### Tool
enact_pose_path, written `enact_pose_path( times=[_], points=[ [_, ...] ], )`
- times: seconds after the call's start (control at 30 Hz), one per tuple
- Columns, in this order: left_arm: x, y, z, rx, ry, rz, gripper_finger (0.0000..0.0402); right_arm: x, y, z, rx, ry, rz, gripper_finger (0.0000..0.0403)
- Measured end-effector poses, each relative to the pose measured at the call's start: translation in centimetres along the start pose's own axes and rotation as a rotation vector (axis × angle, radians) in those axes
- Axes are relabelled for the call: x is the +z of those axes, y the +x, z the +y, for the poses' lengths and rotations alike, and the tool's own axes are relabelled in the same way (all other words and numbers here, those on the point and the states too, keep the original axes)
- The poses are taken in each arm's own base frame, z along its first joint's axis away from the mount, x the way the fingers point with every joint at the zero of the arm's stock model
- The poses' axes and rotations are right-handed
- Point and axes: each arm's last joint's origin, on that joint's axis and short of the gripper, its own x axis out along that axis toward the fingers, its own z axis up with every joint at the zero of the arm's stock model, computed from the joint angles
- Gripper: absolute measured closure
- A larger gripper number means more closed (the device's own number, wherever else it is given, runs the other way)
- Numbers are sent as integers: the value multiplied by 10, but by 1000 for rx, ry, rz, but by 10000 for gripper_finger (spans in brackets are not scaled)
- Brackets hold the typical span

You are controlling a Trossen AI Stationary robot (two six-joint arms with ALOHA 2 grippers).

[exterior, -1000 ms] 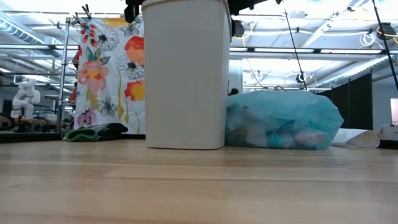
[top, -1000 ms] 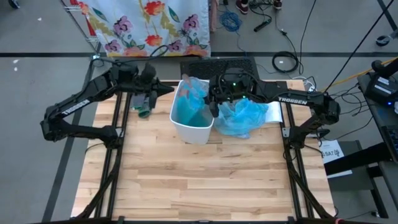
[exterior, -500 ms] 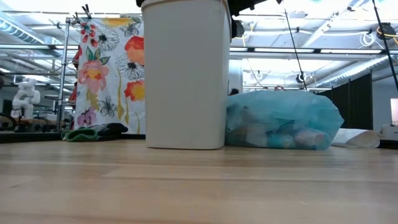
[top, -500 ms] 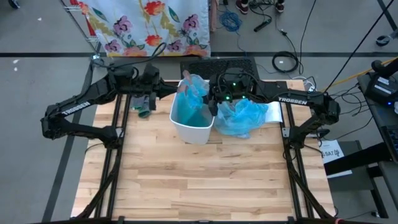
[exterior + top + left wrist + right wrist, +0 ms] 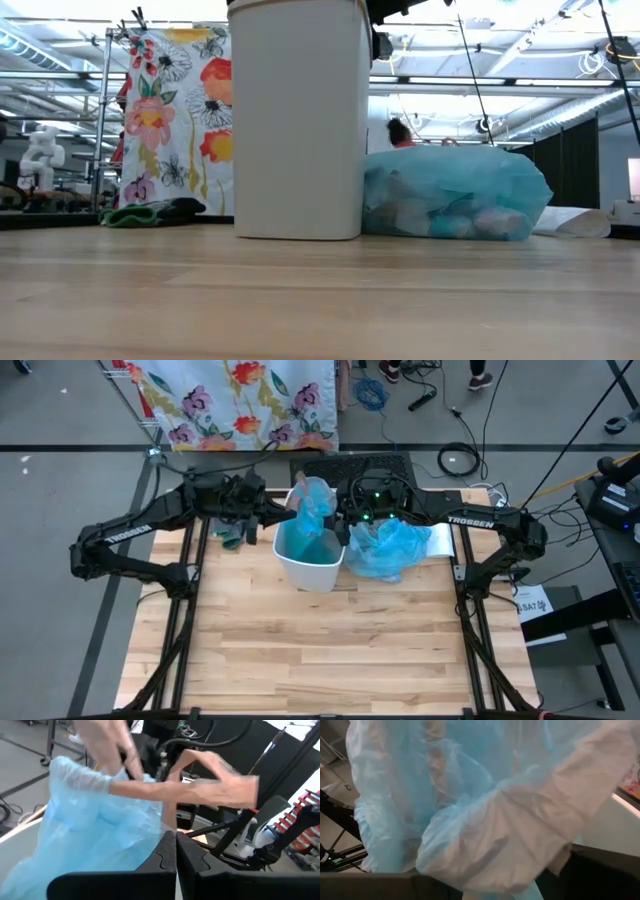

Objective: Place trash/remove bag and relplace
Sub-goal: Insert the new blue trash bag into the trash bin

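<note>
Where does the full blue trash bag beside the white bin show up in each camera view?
High view: full bag right of the white bin, touching it.
Low view: full bag, right of the bin.
Left wrist view: cannot tell.
Right wrist view: cannot tell.
Shared landmark: the bin.

Two black jointed arms (image 5: pixel 130 535) bear white "TROSSEN" lettering.

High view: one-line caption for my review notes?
Both grippers, left and right, meet over the white bin, fitting a blue liner; full bag beside it.
</note>
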Motion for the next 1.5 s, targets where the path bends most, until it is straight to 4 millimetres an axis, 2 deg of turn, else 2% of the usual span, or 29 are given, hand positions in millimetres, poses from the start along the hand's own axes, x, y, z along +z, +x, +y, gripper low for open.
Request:
enact_pose_path(
  times=[0.13,0.37,0.53,0.63,0.73,0.97,1.1,1.23,1.5],
  points=[
    [-2,5,1,-2,-21,14,401,0,0,0,0,-3,0,219],
    [-4,7,-10,-50,-32,17,401,0,0,-1,-32,-3,-10,218],
    [-1,7,-12,-64,-19,-12,401,1,0,-1,-33,-2,-14,218],
    [2,14,-14,-94,-6,-53,397,1,0,-1,-32,-2,-17,218],
    [5,18,-15,-116,-6,-93,374,1,0,-1,-32,-2,-17,218],
    [6,17,-17,-134,9,-105,286,1,0,-1,-32,-2,-16,218],
    [7,16,-17,-149,7,-104,267,1,0,-1,-32,-1,-15,218],
    [10,10,-18,-49,8,-134,268,1,0,-1,-32,-2,-15,218],
    [14,-5,-42,217,62,-55,279,0,0,-1,-35,-2,-6,218]
  ],
)
